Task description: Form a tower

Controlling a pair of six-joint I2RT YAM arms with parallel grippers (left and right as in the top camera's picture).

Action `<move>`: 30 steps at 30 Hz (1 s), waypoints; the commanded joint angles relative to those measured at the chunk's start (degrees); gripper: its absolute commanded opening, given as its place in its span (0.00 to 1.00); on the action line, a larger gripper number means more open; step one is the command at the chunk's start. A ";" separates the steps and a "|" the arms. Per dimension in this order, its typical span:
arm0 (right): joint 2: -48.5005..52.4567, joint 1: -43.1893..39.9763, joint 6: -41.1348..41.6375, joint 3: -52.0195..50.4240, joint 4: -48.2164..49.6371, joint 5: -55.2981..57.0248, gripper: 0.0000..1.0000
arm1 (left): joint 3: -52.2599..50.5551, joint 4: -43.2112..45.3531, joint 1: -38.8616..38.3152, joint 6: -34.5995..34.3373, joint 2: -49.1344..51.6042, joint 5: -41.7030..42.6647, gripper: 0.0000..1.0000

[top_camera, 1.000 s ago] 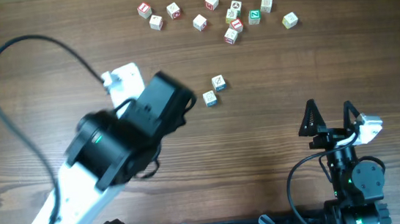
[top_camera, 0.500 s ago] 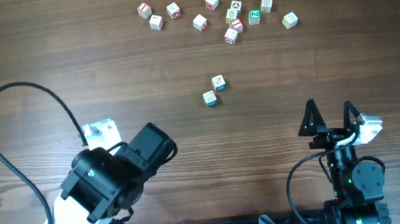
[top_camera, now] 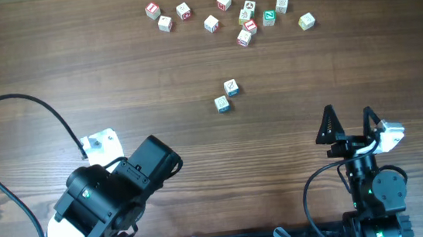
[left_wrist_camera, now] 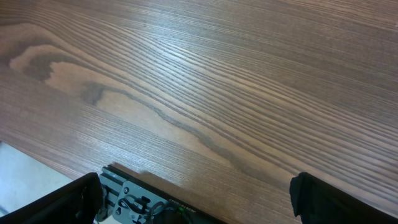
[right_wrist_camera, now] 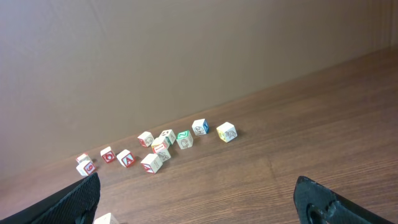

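overhead: both grippers wide open and empty, blue cubes unstacked mid-table

left wrist view: left gripper (left_wrist_camera: 196, 198) has its fingers (left_wrist_camera: 68, 202) spread out to the frame edges. table (left_wrist_camera: 205, 81) and some black-and-grey hardware show between them and they touch nothing. overhead: left arm (top_camera: 107, 202) sits at the near left corner, black cable (top_camera: 9, 97) looping off it. mid-table, far blue-print cube (top_camera: 230, 88) and near blue-print cube (top_camera: 222, 103) sit just beside each other on the wood, diagonal, not one on the other. loose cube cluster (top_camera: 250, 26) runs along the far side, well apart from the pair. right gripper (top_camera: 348, 125) is near right, fingers (top_camera: 327, 125) wide, holding nothing. open wood between each gripper and the blue pair.
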 commanded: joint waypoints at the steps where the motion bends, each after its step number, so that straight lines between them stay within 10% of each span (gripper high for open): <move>1: -0.31 -0.26 -0.63 -0.07 0.26 -0.92 1.00 | -0.24 0.07 -0.26 -1.33 -0.42 0.24 1.00; 24: -0.31 -0.28 1.05 -0.07 2.75 -0.22 1.00 | -0.24 0.09 -0.26 -1.33 -0.31 0.24 1.00; 27: -0.31 -0.26 15.08 -0.07 4.83 -9.16 1.00 | -0.24 0.11 -0.26 -1.33 -0.31 0.24 1.00; 30: 0.17 -0.26 11.54 0.68 7.10 -22.29 1.00 | -0.24 0.09 -0.26 -1.31 -0.31 0.24 1.00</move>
